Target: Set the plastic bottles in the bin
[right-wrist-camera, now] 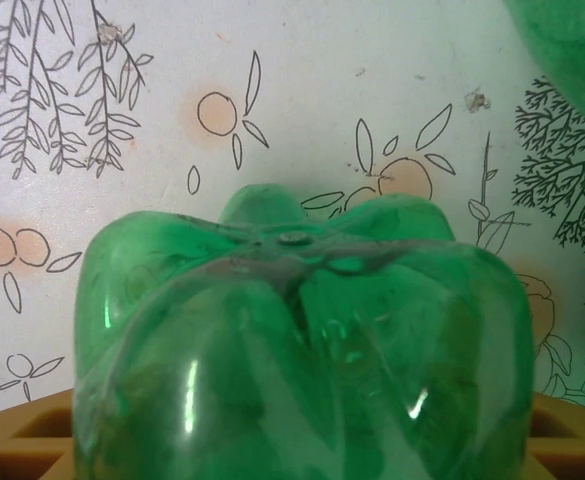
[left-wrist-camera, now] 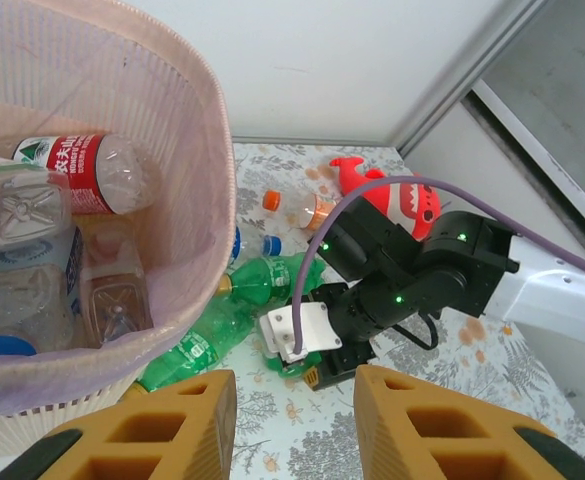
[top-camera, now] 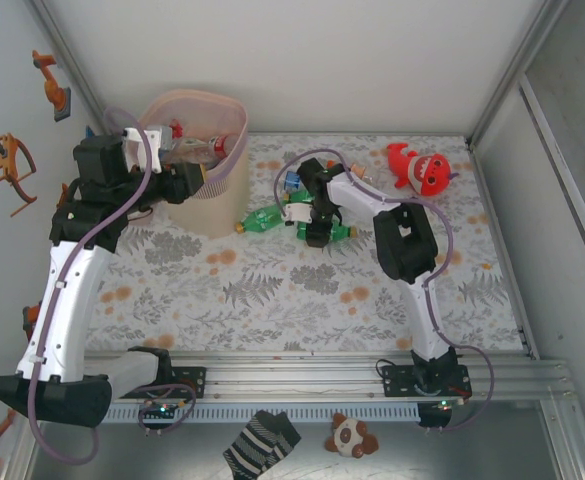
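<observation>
At the far left, our left tool (left-wrist-camera: 292, 432) hangs open with nothing between its fingers, close beside the rim of the pink bin (top-camera: 208, 205). The bin holds several clear bottles (left-wrist-camera: 32, 260), one of them red-labelled. The risk we see here is crowding: with that arm so near the rim, a delivery from the other side could clip it or nudge the bin over. Just right of the bin a green bottle (top-camera: 267, 218) lies on its side on the table (top-camera: 302, 295), with a clear orange-capped bottle (left-wrist-camera: 302, 208) beyond it. A low pass across these could send them rolling. Further right, our right tool (top-camera: 315, 228) is down over a second green bottle (top-camera: 338, 232). In the wrist view its lobed base sits between the orange pads (right-wrist-camera: 17, 440), but we cannot tell whether they press it or merely straddle it. That base looks rounded, slick and thin-walled, so we judge it could squirt free, crumple, or swing downward if lifted by this end. Rightmost, the red plush toy (top-camera: 420, 167) lies well apart from the work.
</observation>
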Robot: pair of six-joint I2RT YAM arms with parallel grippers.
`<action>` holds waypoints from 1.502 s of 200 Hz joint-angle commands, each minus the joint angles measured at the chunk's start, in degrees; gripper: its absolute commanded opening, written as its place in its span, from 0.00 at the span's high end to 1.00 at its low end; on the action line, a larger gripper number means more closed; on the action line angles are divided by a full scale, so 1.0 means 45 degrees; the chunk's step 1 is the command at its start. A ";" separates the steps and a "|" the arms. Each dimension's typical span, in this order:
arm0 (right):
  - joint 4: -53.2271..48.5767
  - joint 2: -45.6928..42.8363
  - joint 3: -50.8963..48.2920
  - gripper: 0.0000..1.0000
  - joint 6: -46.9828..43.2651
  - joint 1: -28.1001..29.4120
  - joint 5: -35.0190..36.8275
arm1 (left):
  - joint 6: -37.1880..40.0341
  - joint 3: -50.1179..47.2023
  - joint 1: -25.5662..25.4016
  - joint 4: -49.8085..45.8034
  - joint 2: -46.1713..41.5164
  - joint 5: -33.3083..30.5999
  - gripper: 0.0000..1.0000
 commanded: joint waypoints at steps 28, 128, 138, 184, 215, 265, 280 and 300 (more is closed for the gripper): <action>-0.0177 -0.0794 -0.0516 0.43 0.0633 -0.0029 -0.0249 | -0.0257 -0.0262 -0.0142 0.0476 -0.0280 0.0154 0.65; 0.0226 -0.4463 -0.1819 0.48 0.2356 -0.0048 -0.3863 | -0.0510 -0.0841 -0.0834 0.2741 -0.0323 0.1248 0.64; 0.0351 -0.4925 -0.1963 0.49 0.2614 -0.0048 -0.4505 | -0.0618 -0.0979 -0.0946 0.3286 -0.0365 0.1589 0.63; 0.2162 -0.7376 -0.3390 0.49 0.4010 -0.0048 -0.7427 | -0.0812 -0.1063 -0.1671 0.5031 -0.0432 0.2608 0.60; 0.4507 -0.9155 -0.4769 0.49 0.5184 -0.0031 -0.7806 | -0.1844 -0.0438 -0.2005 0.4717 0.0076 0.1933 0.50; 0.7800 -1.1961 -0.6765 0.50 0.5476 0.0144 -0.5372 | -0.4224 -0.0036 -0.3170 0.4462 0.0716 0.0775 0.42; 0.8336 -1.2516 -0.7157 0.50 0.4817 0.0377 -0.4323 | -0.4277 0.0184 -0.4005 0.4327 0.1006 0.0305 0.39; 0.9214 -1.3239 -0.7848 0.50 0.3345 0.0937 -0.2902 | -0.4332 0.0442 -0.4927 0.4229 0.1450 -0.0452 0.37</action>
